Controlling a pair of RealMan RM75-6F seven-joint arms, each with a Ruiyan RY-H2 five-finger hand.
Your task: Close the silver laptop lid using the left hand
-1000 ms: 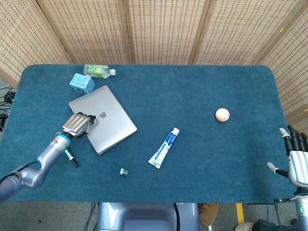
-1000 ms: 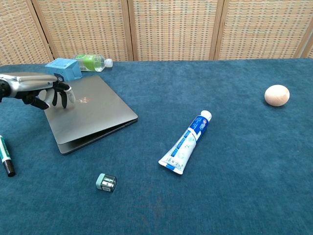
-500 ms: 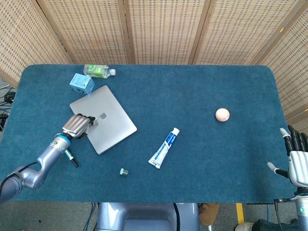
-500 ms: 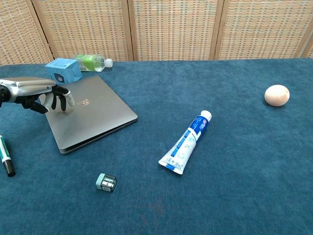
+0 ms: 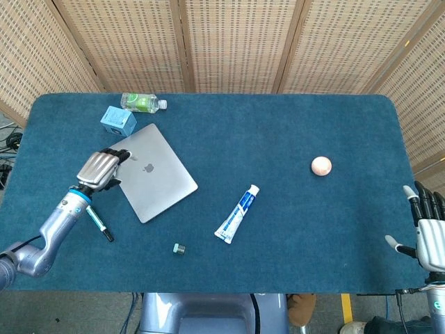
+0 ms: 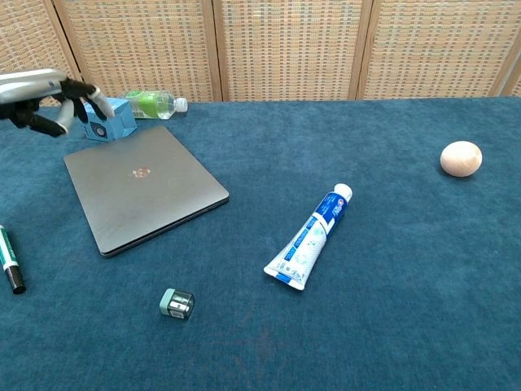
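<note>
The silver laptop [image 5: 154, 172] [image 6: 142, 186] lies flat on the blue table with its lid down, logo facing up. My left hand [image 5: 101, 168] [image 6: 47, 90] hovers above the laptop's left edge, lifted clear of the lid, fingers loosely apart and holding nothing. My right hand [image 5: 431, 229] stays at the table's right front corner, fingers spread and empty; the chest view does not show it.
A blue box [image 5: 117, 120] [image 6: 104, 119] and a green bottle [image 5: 142, 102] [image 6: 153, 103] lie behind the laptop. A marker [image 5: 97, 223] [image 6: 9, 259] lies left of it. A small pencil sharpener, a toothpaste tube [image 6: 310, 238] and a pale ball [image 6: 461, 158] are scattered to the right.
The lid dropped from slightly ajar to fully flat. My left hand then rose off the lid and drew back to the left. The right hand stayed still.
</note>
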